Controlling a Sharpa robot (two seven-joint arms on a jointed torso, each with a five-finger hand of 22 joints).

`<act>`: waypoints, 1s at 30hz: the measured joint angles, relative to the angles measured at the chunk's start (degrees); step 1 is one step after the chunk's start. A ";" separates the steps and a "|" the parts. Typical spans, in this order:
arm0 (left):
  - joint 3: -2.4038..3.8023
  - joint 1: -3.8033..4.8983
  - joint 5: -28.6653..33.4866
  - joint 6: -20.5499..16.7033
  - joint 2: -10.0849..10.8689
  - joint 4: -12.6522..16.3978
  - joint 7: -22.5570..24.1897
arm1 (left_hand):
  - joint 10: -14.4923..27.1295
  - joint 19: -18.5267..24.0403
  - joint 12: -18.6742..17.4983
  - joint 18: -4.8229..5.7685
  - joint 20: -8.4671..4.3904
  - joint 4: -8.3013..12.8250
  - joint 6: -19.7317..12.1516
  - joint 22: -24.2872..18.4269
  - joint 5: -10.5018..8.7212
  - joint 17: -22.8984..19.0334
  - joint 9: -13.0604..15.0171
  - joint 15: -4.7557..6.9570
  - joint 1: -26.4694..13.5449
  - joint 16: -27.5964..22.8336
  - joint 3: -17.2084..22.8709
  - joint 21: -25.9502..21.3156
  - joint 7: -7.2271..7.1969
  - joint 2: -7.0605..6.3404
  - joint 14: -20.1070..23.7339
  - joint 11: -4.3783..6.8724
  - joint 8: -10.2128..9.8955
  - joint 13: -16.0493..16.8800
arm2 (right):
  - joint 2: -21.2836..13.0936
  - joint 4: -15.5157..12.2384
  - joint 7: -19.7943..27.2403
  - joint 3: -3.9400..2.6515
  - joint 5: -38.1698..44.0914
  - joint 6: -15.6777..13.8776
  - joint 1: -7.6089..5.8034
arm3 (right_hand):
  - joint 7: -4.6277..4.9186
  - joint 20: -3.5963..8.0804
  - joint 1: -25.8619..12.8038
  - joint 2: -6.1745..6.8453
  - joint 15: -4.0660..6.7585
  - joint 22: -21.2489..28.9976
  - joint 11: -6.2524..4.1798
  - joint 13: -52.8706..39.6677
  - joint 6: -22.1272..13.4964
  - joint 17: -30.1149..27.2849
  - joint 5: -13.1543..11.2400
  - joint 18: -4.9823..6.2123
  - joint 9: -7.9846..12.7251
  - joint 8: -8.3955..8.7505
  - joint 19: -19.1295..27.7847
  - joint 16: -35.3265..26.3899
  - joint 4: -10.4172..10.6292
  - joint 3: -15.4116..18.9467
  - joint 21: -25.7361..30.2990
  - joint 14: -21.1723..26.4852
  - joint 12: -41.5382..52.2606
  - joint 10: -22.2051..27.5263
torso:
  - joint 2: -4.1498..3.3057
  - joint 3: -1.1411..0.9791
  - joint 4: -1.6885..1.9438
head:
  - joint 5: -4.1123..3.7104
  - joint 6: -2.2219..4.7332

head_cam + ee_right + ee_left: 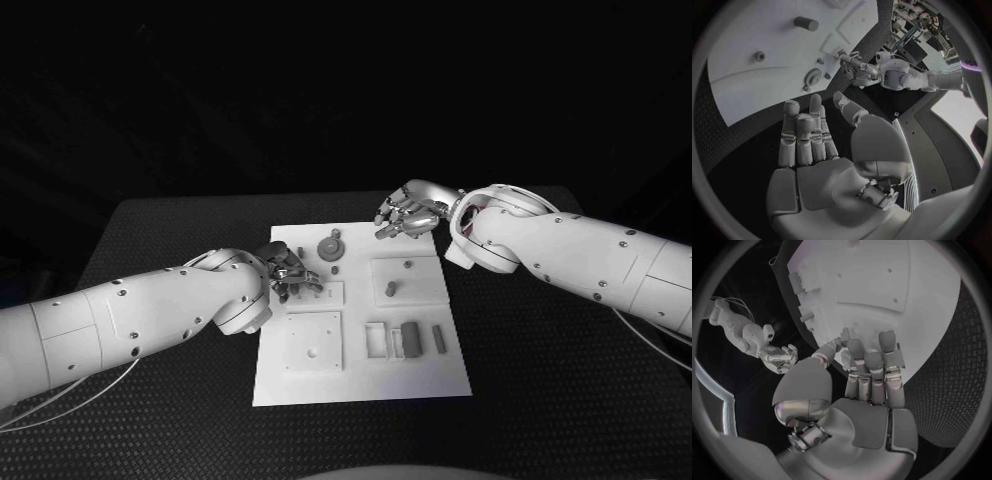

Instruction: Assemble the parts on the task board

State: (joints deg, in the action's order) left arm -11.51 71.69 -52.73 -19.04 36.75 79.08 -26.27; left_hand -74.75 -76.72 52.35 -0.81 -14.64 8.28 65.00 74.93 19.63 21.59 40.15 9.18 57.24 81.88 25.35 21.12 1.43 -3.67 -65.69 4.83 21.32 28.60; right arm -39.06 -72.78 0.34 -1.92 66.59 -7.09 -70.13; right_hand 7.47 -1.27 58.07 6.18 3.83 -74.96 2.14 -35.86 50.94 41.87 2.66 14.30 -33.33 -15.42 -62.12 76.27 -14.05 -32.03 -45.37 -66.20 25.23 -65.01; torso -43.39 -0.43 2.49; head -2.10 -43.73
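The task board lies in the middle of the black worktop, with small grey parts on it: a round geared piece near its far edge, a short peg standing in a square recess, and flat bars further toward the near edge. The left hand hovers at the board's left edge, fingers closed on a small part. The right hand hangs over the far edge, fingers apart and empty.
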 measured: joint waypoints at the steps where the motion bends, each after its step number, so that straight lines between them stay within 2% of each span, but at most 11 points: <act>1: -0.01 0.00 -0.51 -0.10 0.01 0.09 -0.08 | 0.00 0.00 0.00 0.00 0.00 0.00 0.00 0.00 0.06 0.00 0.01 0.00 0.00 0.00 0.00 0.00 0.00 0.00 -0.01 0.00 0.15 0.00 | -0.01 0.00 0.00 0.00 -0.01 0.00 0.00 | 0.00 0.00 0.00 0.00 0.00 0.00 0.00 0.00 0.00 0.00 0.00 0.00 0.00 0.00 0.00 0.00 0.00 0.00 0.00 0.00 0.00 0.00 | 0.00 0.00 -0.01 | 0.01 -0.01; 12: -0.35 -0.03 -8.47 -0.59 -0.13 0.78 -1.08 | -0.17 0.00 0.00 0.00 0.00 -0.02 0.19 -0.01 0.06 0.00 0.13 -0.01 0.00 0.00 0.02 0.00 -0.21 0.00 -0.07 0.16 0.15 0.00 | -0.01 -0.02 -0.01 0.00 -0.06 0.02 0.00 | 0.12 0.00 -0.23 0.23 0.00 0.00 0.00 0.00 -0.13 0.00 0.00 0.00 0.01 0.00 0.00 0.00 0.00 0.00 0.00 0.00 0.00 0.00 | 0.01 0.02 0.00 | 0.18 -0.08; 19: -0.44 -0.06 -13.64 -1.45 -0.35 1.26 -1.43 | -0.32 -0.09 0.00 0.00 0.09 -0.41 0.41 -0.02 0.06 0.08 0.15 -0.08 0.44 -0.01 0.41 0.14 -0.41 -0.45 -0.15 0.31 0.48 -0.05 | -0.02 -0.06 -0.02 0.00 -0.09 0.03 0.00 | 0.12 0.00 -0.22 0.23 0.00 0.00 0.00 0.00 -0.12 0.01 0.00 0.00 0.01 0.00 0.00 0.00 0.15 -0.16 0.00 0.00 0.00 0.00 | 0.01 0.02 0.00 | 0.32 -0.13; 26: -1.02 -0.26 -15.83 -2.66 -0.35 1.67 -1.68 | -0.70 -0.22 0.00 0.00 -0.01 -0.57 0.70 -0.02 0.06 0.14 0.15 -0.17 0.70 -0.02 0.57 0.24 -0.31 -0.74 -0.26 0.29 0.82 -0.05 | -0.01 -0.02 -0.02 0.00 -0.10 0.04 0.00 | 0.12 -0.01 -0.22 0.23 0.00 0.00 0.00 0.00 -0.12 0.01 0.00 0.00 0.02 0.00 0.00 0.00 0.15 -0.16 0.22 0.00 0.00 0.00 | 0.02 -0.01 0.01 | 0.51 -0.13; 30: -1.14 -0.31 -16.56 -3.27 -0.26 1.73 -1.64 | -0.91 -0.31 0.00 0.00 0.05 -0.72 0.91 -0.02 0.06 0.20 0.15 -0.19 0.69 -0.04 0.72 0.24 -0.52 -0.76 -0.29 0.50 0.82 -0.05 | 0.00 -0.01 -0.02 0.00 -0.11 0.05 0.00 | 0.11 0.00 -0.22 0.23 0.00 0.00 0.00 0.00 -0.11 0.01 0.00 0.00 0.02 0.24 0.00 0.00 0.15 -0.16 0.22 0.00 0.00 0.00 | 0.05 -0.01 0.01 | 0.59 -0.13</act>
State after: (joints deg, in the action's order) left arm -12.64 71.37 -69.29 -22.31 36.48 80.81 -27.91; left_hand -75.66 -77.03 52.34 -0.81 -14.59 7.56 65.92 74.91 19.69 21.79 40.30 8.99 57.93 81.84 26.07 21.36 0.91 -4.43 -65.98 5.33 22.13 28.55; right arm -39.06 -72.79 0.32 -1.92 66.48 -7.04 -70.13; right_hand 7.58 -1.28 57.85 6.41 3.83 -74.96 2.14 -35.86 50.83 41.88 2.66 14.30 -33.31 -15.17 -62.12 76.27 -13.90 -32.19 -45.15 -66.20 25.23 -65.01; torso -43.34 -0.44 2.50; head -1.51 -43.86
